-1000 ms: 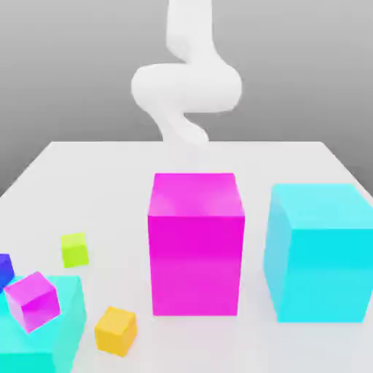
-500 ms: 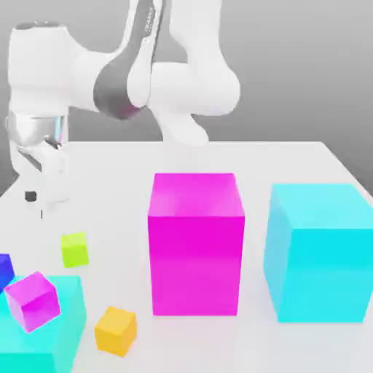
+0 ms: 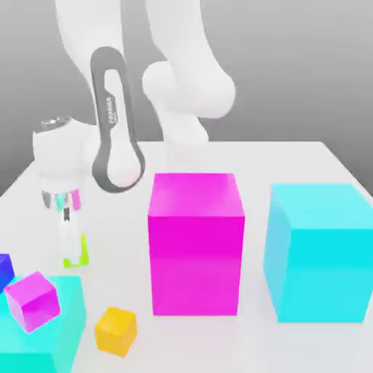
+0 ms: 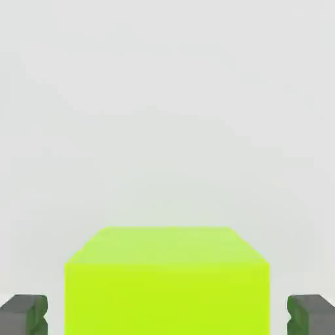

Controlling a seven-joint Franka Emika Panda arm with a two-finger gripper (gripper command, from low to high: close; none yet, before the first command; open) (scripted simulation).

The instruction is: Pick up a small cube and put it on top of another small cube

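Note:
The small cube [image 3: 79, 256], lime yellow-green, rests on the white table [image 3: 291, 156] at the exterior view's left. My gripper [image 3: 71, 251] points straight down over it, with the fingers reaching to the table on either side of it. In the hand view the small cube [image 4: 167, 281] sits squarely in my gripper [image 4: 167, 315], with a dark fingertip [image 4: 23, 314] close by each of two opposite faces. The gripper is open around the cube, which still stands on the table.
A small orange cube [image 3: 115, 330] lies near the front. A small magenta cube [image 3: 31, 300] sits tilted on a cyan block [image 3: 62, 331], with a blue cube [image 3: 4, 269] beside it. A big magenta block [image 3: 195, 240] and a big cyan block [image 3: 320, 251] stand to the right.
The hand has moved right and down from above the table's left edge onto the lime cube. Its fingers are open around the cube, which has not shifted.

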